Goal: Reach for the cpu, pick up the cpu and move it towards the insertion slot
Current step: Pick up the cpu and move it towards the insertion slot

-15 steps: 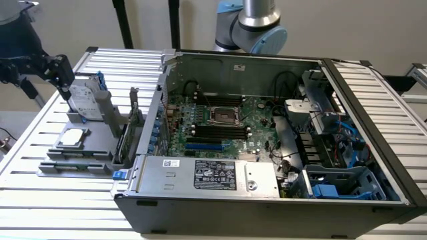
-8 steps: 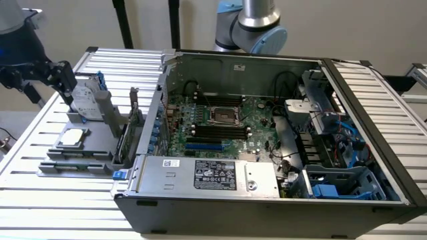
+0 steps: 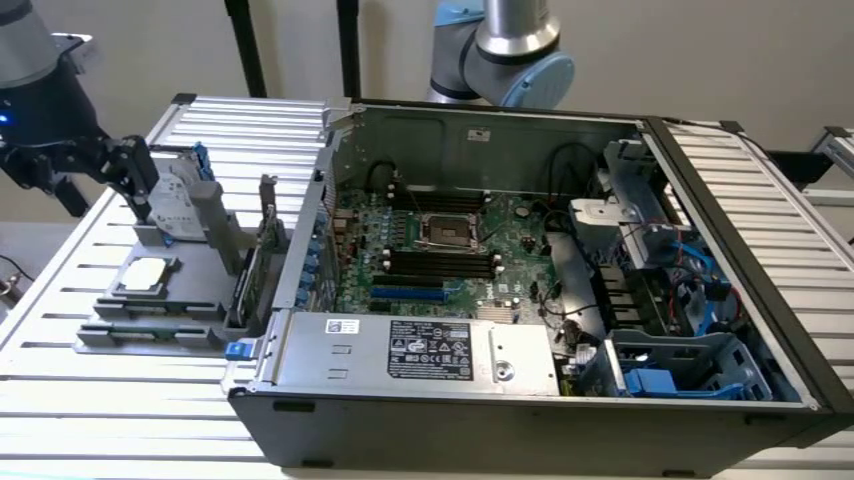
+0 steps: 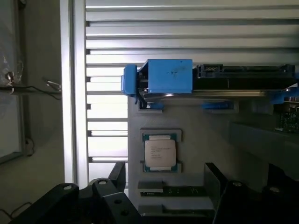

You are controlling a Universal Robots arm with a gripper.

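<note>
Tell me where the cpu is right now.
The cpu lies flat on the grey holder at the exterior view's left, outside the computer case, next to the upright hard drive with blue rails.

The wall point(image 3: 174, 45) behind the bench was plain and pale, close to cream, and evenly lit. Two black uprights point(image 3: 247, 45) stood in front of it, running up out of sight. The table point(image 3: 80, 400) was built of ribbed aluminium slats point(image 4: 187, 28) laid side by side, dull silver (each groove between them a thin dark line). Looked at from straight above, those slats caught the light hard in one patch near the table's edge and glared white. Past that edge lay a grey floor point(image 4: 32, 140), with a thin cable point(image 4: 32, 87) trailing across it.
</note>
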